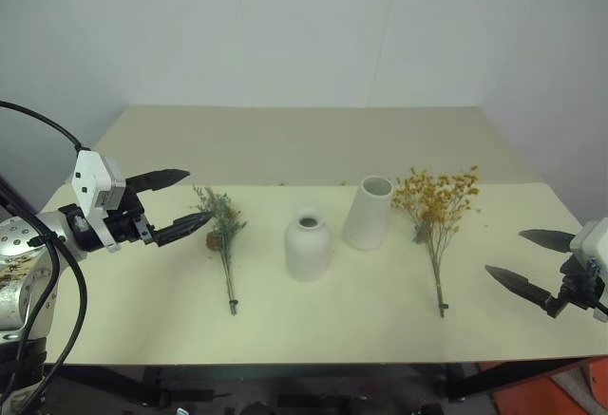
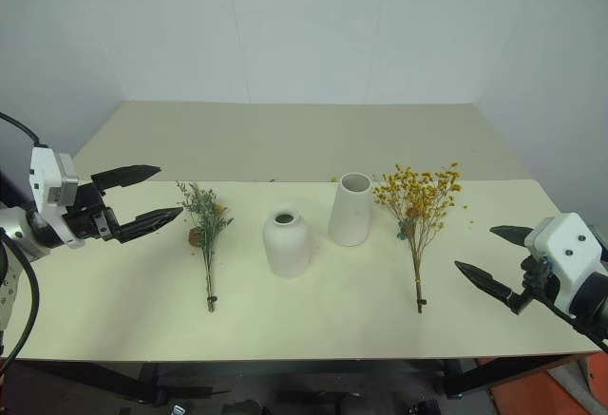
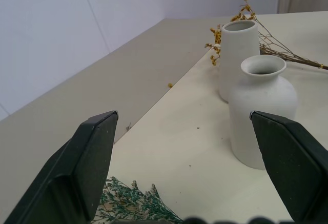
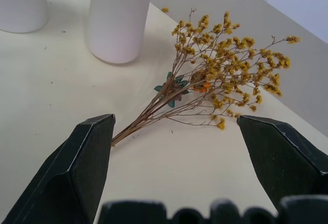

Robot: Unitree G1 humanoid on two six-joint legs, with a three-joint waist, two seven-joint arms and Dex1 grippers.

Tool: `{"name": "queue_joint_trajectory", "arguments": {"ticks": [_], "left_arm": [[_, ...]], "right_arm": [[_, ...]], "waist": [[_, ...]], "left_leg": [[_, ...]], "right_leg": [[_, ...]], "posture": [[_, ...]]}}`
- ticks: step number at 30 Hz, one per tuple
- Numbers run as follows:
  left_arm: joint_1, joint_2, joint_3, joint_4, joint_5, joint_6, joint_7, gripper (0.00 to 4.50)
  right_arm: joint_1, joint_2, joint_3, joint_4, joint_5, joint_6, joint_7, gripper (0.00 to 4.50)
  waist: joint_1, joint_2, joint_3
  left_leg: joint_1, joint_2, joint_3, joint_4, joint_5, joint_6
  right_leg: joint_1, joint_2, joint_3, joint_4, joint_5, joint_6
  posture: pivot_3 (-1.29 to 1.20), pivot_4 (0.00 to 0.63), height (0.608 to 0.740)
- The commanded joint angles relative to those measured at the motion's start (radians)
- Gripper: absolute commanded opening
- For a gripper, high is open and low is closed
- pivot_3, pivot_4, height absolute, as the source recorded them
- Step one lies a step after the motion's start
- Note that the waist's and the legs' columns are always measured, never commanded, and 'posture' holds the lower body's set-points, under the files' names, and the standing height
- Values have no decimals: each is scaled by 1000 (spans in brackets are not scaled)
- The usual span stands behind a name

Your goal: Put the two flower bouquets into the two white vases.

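Two white vases stand mid-table: a squat round jar [image 1: 309,246] with a narrow neck and, just behind and to its right, a taller cylinder [image 1: 369,212]. A grey-green bouquet [image 1: 224,230] lies flat to the left of the jar, stem toward the front. To the right of the cylinder a yellow-orange bouquet [image 1: 437,208] lies flat. My left gripper [image 1: 182,204] hovers open just left of the grey-green bouquet's head, holding nothing. At the table's right edge my right gripper [image 1: 521,259] hangs open and empty, right of the yellow bouquet's stem [image 4: 148,115].
The cream table [image 1: 142,292] has a lower beige surface [image 1: 285,140] behind it and white walls beyond. A few loose yellow crumbs [image 3: 169,85] lie near the table's back edge. Black cables [image 1: 38,121] loop by my left arm.
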Motion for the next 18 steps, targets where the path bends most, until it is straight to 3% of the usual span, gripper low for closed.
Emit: {"name": "queue_joint_trajectory", "arguments": {"ticks": [1,18], "left_arm": [[-21,4,7,-6,-4,-19,-2,4500],[-21,0,4,-16,-5,-15,3,4500]], "right_arm": [[1,-17,-40,-30,1,2,-5,4484],[0,-30,-30,-24,3,22,-7,4484]], "waist": [[0,0,0],[0,0,0]], "left_leg": [[0,0,0,0,0,0],[0,0,0,0,0,0]], "right_leg": [[0,0,0,0,0,0],[0,0,0,0,0,0]], "posture": [[0,150,740],[0,150,740]]}}
